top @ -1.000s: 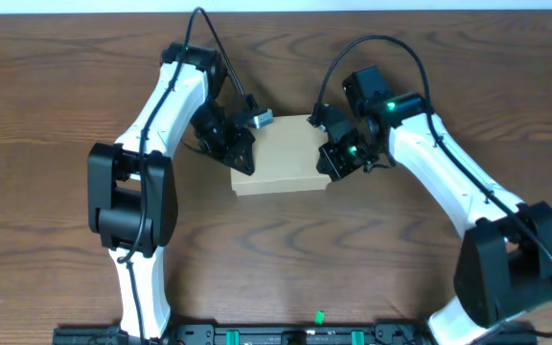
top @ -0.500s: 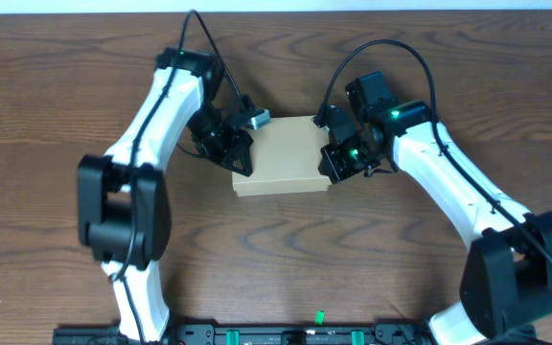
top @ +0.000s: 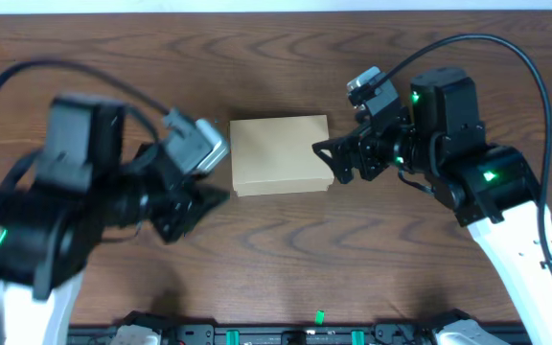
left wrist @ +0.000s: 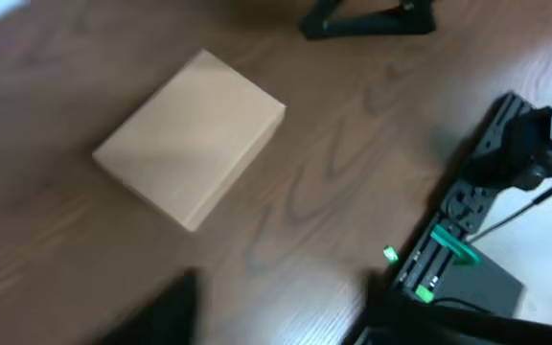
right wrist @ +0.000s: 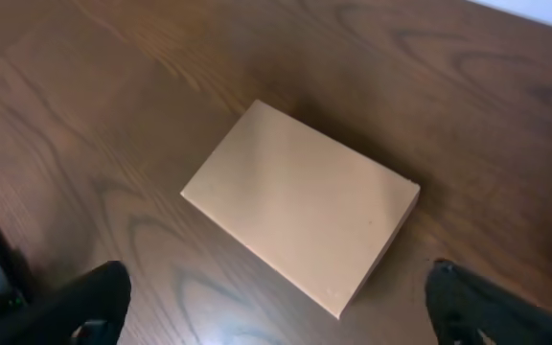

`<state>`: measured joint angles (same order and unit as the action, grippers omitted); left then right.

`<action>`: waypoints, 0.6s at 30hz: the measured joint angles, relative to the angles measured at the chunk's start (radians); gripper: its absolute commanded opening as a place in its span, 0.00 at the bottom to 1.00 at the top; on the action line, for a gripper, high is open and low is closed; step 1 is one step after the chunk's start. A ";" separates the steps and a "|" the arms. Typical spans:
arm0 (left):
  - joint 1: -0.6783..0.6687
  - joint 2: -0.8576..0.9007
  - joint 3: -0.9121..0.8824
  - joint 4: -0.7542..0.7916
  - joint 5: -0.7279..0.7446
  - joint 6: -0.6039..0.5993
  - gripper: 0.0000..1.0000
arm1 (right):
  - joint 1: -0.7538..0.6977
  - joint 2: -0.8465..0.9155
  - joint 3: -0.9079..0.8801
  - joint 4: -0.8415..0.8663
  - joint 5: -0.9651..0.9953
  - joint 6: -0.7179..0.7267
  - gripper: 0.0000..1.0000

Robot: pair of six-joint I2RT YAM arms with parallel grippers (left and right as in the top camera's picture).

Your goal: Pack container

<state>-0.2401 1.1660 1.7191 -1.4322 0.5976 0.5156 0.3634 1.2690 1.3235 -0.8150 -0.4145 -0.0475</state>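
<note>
The plain tan-brown rectangular cardboard container (top: 279, 153) lies flat and shut mid-way across the dark wood-grain table (top: 276, 268). The left gripper (top: 199, 203) and right gripper (top: 332, 163) flank it, both with fingers parted and holding nothing. Packing looks finished, so the arms should stay clear of the lid. Only the overhead view shows both arms, while the 2 wrist views mainly show the box's top.

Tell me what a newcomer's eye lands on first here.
The closed tan cardboard box, lying flat in the middle of the dark wooden table. Then, flanking it, the blurred left gripper near its left edge and the right gripper at its right edge, both open and holding nothing.
</note>
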 measured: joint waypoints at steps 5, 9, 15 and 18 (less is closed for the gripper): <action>0.000 -0.087 0.000 -0.001 -0.021 -0.018 0.96 | 0.000 0.005 0.000 -0.022 0.000 0.001 0.99; 0.000 -0.100 0.000 -0.003 -0.026 -0.018 0.95 | 0.000 0.005 0.000 -0.022 0.000 0.001 0.99; 0.000 -0.095 0.000 -0.004 -0.045 -0.018 0.95 | 0.000 0.005 0.000 -0.022 0.000 0.001 0.99; 0.000 -0.095 0.000 -0.006 -0.109 -0.018 0.95 | 0.000 0.005 0.000 -0.022 0.000 0.001 0.99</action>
<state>-0.2405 1.0710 1.7191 -1.4384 0.4881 0.4976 0.3634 1.2743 1.3231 -0.8371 -0.4141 -0.0467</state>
